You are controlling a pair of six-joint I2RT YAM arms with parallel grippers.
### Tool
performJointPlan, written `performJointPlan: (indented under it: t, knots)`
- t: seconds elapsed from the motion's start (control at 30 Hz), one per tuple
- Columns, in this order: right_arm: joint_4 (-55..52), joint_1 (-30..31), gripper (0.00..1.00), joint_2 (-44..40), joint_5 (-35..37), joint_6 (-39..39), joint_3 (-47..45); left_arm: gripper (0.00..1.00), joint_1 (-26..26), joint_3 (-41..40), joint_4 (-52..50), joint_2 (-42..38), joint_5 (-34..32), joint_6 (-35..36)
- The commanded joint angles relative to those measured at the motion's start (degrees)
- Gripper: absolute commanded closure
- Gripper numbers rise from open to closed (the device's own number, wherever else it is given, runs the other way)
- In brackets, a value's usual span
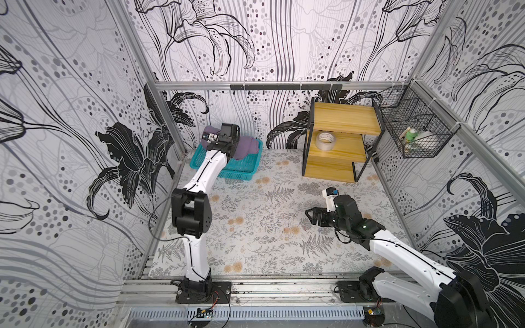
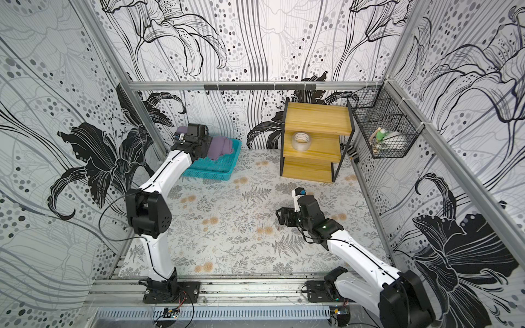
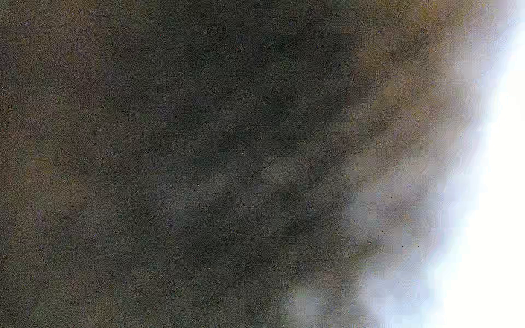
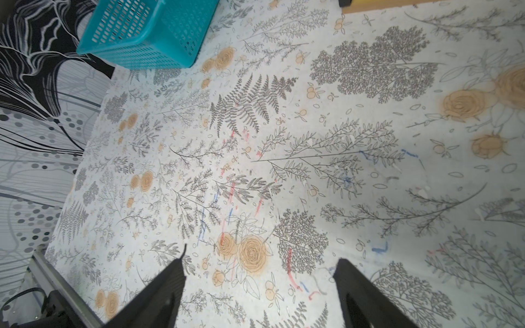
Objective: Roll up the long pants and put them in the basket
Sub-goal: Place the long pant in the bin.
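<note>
The long pants (image 1: 249,145) (image 2: 222,145) hang in a dusky purple bunch from my left gripper over the teal basket (image 1: 241,169) (image 2: 210,171) at the back left. My left gripper (image 1: 226,139) (image 2: 199,139) holds that bunch up well above the table, and fabric and the wrist hide its fingers. The left wrist view is only a dark blur with a bright patch at one side. My right gripper (image 1: 310,217) (image 2: 280,217) (image 4: 260,264) hovers open over the flowered table at the right, nothing between its fingers. A corner of the teal basket (image 4: 142,37) shows in the right wrist view.
A wooden shelf unit (image 1: 341,136) stands at the back right with a roll of clear tape (image 1: 325,140) on its middle board. A black wire basket (image 1: 417,133) with a green bottle hangs on the right wall. A black hook rail (image 1: 284,86) runs along the back.
</note>
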Motion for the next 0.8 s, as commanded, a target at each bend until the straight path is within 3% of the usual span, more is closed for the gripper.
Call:
performJointPlan:
  t: [0.0,0.13,0.27,0.43,0.63,0.77]
  knots:
    - [2.1,-0.1,0.14,1.7,2.2,-1.0,1.8,0.51,0.7,8.3,11.2,7.2,6.1,2.8]
    - [1.2,-0.1,0.15,4.0,4.2,-0.7,2.4,0.52,2.4,11.0,13.7,15.0,8.3,0.7]
    - [1.6,-0.2,0.15,5.0,5.6,0.3,2.4,0.5,3.0,7.6,13.8,18.1,9.0,-1.8]
    - [1.7,-0.1,0.14,5.0,7.4,2.2,2.2,0.41,4.1,9.5,9.8,22.4,10.2,-3.0]
    - [1.9,-0.2,0.13,3.4,9.1,3.5,0.6,0.4,5.4,8.5,6.1,22.1,7.9,-4.6]
    - [1.3,-0.2,0.12,3.4,8.5,3.4,0.9,0.41,6.4,5.4,9.3,20.3,7.4,-3.2]
